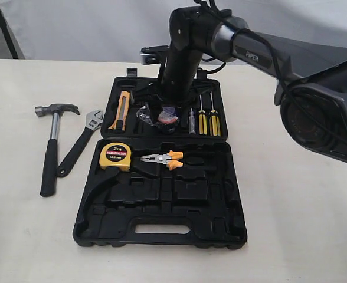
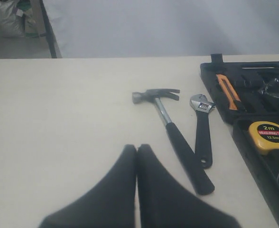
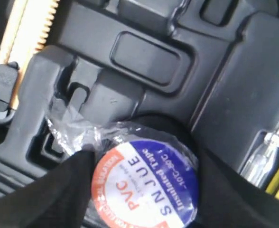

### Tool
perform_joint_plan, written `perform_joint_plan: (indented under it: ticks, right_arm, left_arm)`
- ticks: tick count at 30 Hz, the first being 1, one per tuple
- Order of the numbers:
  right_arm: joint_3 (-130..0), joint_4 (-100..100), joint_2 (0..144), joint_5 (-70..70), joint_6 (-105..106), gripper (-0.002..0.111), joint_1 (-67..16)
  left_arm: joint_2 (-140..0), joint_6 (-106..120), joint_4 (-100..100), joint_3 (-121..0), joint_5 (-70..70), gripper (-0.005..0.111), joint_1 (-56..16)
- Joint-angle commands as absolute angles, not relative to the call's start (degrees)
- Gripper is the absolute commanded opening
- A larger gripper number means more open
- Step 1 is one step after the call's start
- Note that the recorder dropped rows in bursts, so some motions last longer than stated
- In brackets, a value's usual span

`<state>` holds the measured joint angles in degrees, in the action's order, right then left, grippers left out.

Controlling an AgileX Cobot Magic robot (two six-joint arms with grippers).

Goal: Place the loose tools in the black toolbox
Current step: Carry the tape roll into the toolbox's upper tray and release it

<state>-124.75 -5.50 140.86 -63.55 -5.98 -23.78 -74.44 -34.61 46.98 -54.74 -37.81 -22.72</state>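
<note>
tape roll [image 3: 144,187] | inside right pincer [image 3: 146,178] | apparently gripped | at toolbox [image 3: 144,52]

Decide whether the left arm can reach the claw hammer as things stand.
Probably yes. The left gripper, shut, faces the hammer with nothing between them on the table; the wrench lies beside it, apart.

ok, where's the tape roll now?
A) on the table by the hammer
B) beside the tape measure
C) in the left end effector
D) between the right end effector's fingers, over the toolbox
D: the right wrist view shows the tape roll between the fingers of the right end effector, with toolbox recesses behind it.
</note>
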Motion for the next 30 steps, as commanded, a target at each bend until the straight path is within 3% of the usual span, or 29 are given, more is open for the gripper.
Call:
perform_joint_plan:
  ticks: [1,7,10,18,21,26,30]
  right_arm:
    - [-124.9,-5.5,141.1,-63.4,-6.2,0.047,-23.6]
    - [-124.9,-5.5,141.2,-63.8,-6.6,0.07,-23.6]
    - [-124.9,-5.5,141.4,-64.2,-6.6,0.077,-23.6]
    - [-127.7,-5.0,140.6,-68.1,-6.7,0.075,-23.4]
    - [-130.3,-3.9,140.0,-70.0,-6.6,0.063,-23.4]
    - [-130.6,-4.9,140.3,-70.0,-6.6,0.024,-23.4]
    - [-130.3,-5.9,141.9,-70.0,-6.6,0.008,-23.5]
  left_arm:
    - [-74.0,-35.2,46.2,-54.2,-36.8,0.001,-22.5]
    - [-74.0,-35.2,46.2,-54.2,-36.8,0.001,-22.5]
    - [-74.0,-35.2,46.2,-54.2,-36.8,0.001,-22.5]
    - [-74.0,-35.2,46.2,-54.2,-36.8,0.001,-22.5]
    - [-74.0,-35.2,46.2,-54.2,-36.8,0.001,-22.5]
    - [-74.0,-35.2,46.2,-54.2,-36.8,0.001,-22.5]
    - [-74.0,-35.2,46.2,-54.2,-36.8,0.001,-22.5]
